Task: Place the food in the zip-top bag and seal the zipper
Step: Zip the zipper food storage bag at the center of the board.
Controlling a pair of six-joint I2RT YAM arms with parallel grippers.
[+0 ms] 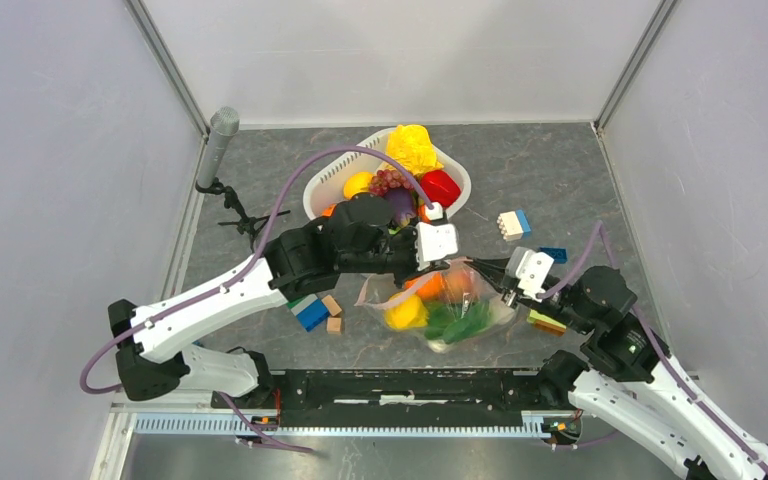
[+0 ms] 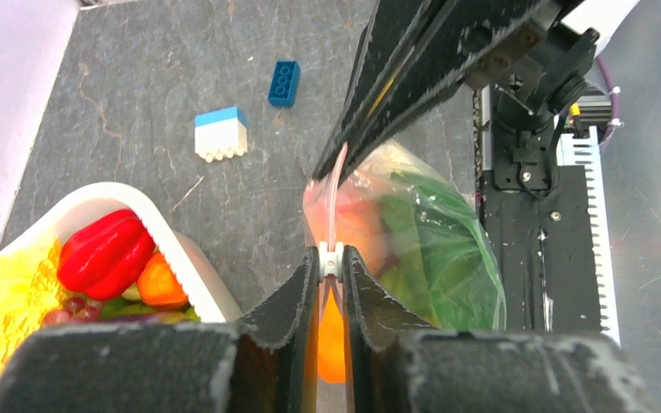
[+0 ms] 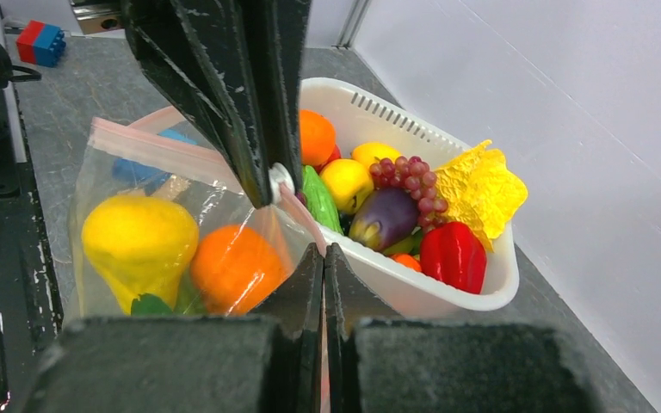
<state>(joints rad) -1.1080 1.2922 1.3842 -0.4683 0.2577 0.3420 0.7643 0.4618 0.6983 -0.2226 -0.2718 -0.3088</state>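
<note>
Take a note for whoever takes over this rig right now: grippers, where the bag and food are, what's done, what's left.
Left gripper: shut on the zipper. Right gripper: shut on it too, close by.
The zip-top bag, held between them, has a yellow fruit, an orange and green leaves inside.
The white basket holds a red pepper, grapes, an eggplant and more.
Done: some food bagged. Left: zipper looks partly open; seal it.

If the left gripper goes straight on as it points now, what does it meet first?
Probably the right gripper, which pinches the same pink zipper just ahead of the left gripper; the depth is unclear.
</note>
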